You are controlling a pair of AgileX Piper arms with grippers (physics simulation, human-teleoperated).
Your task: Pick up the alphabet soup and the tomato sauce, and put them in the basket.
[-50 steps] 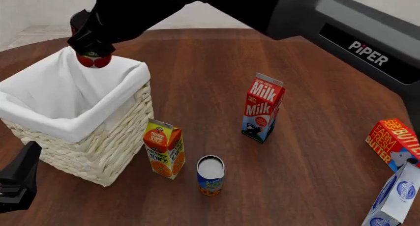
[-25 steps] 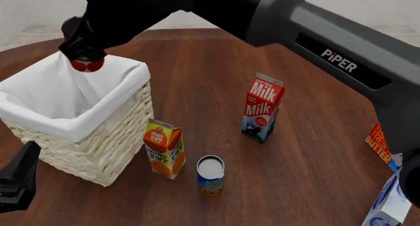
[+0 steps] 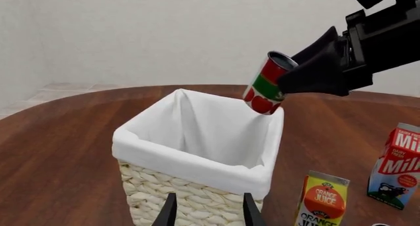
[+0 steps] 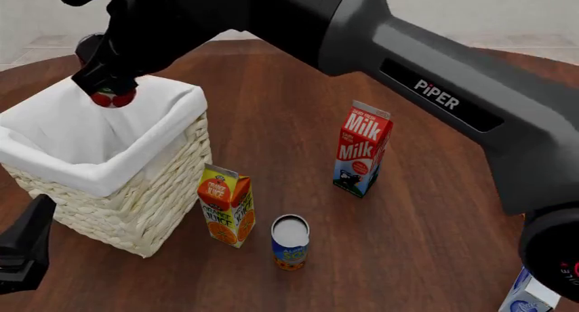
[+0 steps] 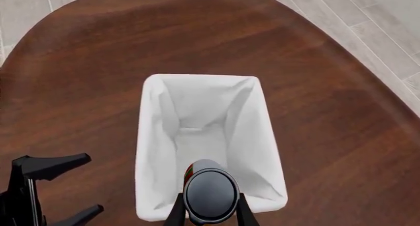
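Wicker, pale and woven, with white cloth folded over its rim, the big square basket (image 3: 196,152) fills the left wrist view. Above its far corner the small slim red-and-green tomato sauce can (image 3: 266,86) hangs tilted, pinched in the black right claw (image 3: 295,73). The left claw (image 3: 208,211) shows two spread fingertips with nothing between them, close to the basket's near wall.

From the front, the right arm reaches across the surface to the basket (image 4: 135,183) at the left side, the tomato sauce (image 4: 112,98) over the far rim, not yet released. The short blue-labelled alphabet soup can (image 4: 291,243) stands upright near the surface's front edge, just beside an orange juice carton (image 4: 226,205); a milk carton (image 4: 363,148) stands farther back.

Right wrist view: the can's dark top (image 5: 210,195) sits clamped between the fingers, above the lined interior, which looks empty. So neither can is delivered; the sauce is close, the soup untouched.
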